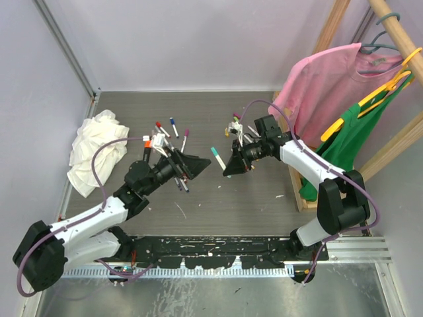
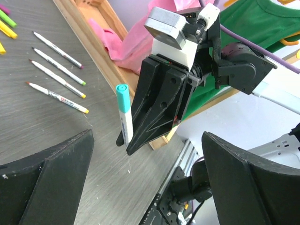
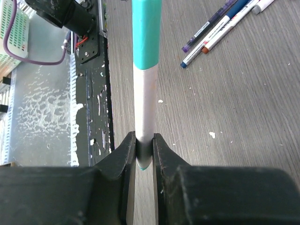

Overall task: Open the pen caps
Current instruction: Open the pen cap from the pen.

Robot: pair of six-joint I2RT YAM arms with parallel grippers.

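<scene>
Top external: R gripper (image 1: 227,170) pinches pen (image 1: 218,159), approx. level.

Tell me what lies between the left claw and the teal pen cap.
Nothing: the top view shows only bare table between the open left claw and the teal cap, whose pen the right claw grips.

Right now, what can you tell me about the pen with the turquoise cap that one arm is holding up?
The teal-capped pen is a thin marker with a white barrel, plastic by the look, and its teal cap is fitted on. The right gripper pinches its tail end, where a bit of teal shows, and holds it off the grey table. The cap points past the tips of the open left gripper. Nothing else touches it.
</scene>
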